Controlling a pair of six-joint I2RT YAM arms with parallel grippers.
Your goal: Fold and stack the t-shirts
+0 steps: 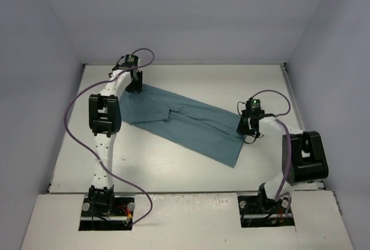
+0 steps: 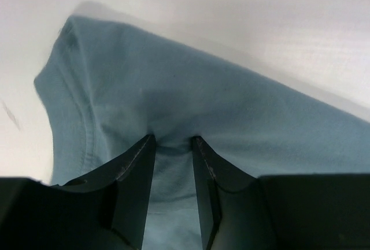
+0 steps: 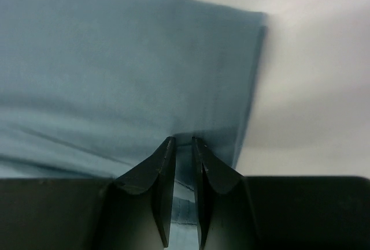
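The teal t-shirt [image 1: 185, 124] lies on the white table as a long folded band, running diagonally from far left to near right. My left gripper [image 1: 134, 85] is at its far-left end. In the left wrist view its jaws [image 2: 173, 139] stand a little apart with puckered cloth [image 2: 202, 100] filling the gap. My right gripper [image 1: 245, 129] is at the near-right end by the hem. Its narrow jaws [image 3: 183, 139] are shut on a fold of the shirt [image 3: 115, 59] close to the edge.
White table [image 1: 173, 169] enclosed by pale walls on the left, back and right. Purple cables [image 1: 72, 129] loop off both arms. The right arm's elbow [image 1: 305, 156] hangs over the table's right edge. Both bases sit at the near edge.
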